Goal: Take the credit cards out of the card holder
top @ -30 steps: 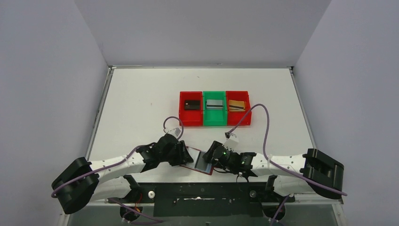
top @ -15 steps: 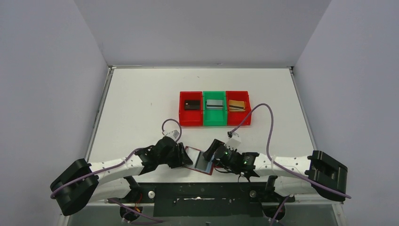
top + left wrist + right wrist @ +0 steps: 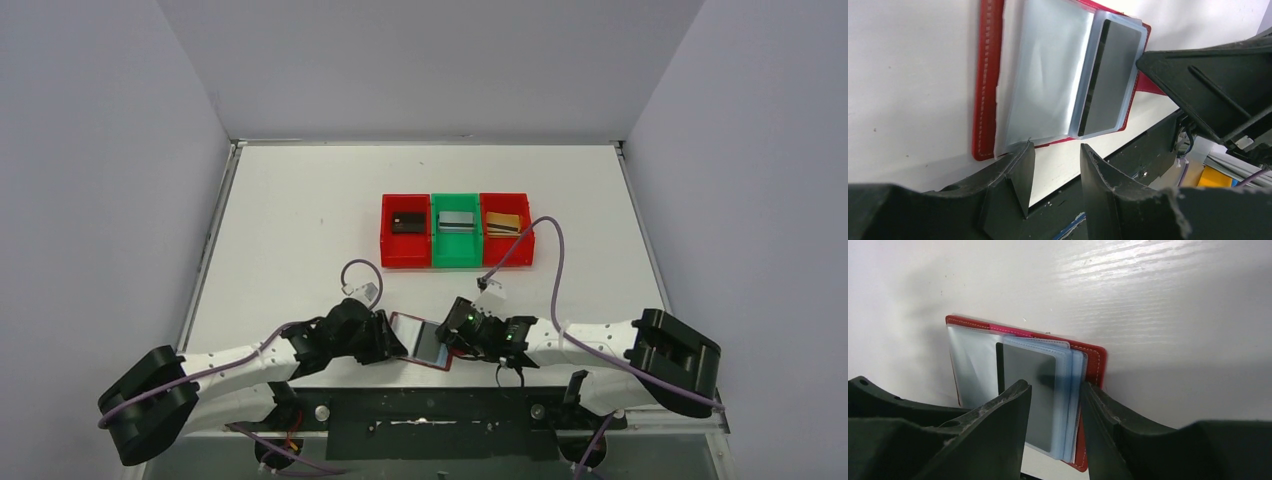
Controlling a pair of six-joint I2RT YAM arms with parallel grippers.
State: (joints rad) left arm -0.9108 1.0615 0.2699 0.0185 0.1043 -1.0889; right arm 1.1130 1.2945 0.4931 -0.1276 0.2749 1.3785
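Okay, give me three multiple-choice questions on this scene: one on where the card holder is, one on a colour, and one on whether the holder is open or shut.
1. Where is the dark red card holder with clear plastic sleeves?
A) in a bin
B) on the white table, between the left gripper and the right gripper
C) by the far wall

2. What colour is the middle open-topped plastic bin?
A) blue
B) yellow
C) green

3. The holder is:
A) open
B) clasped shut
C) torn in two

Answers:
1. B, a gripper sits at either side of it.
2. C, it stands between two red bins.
3. A, its sleeves and a dark grey card show.
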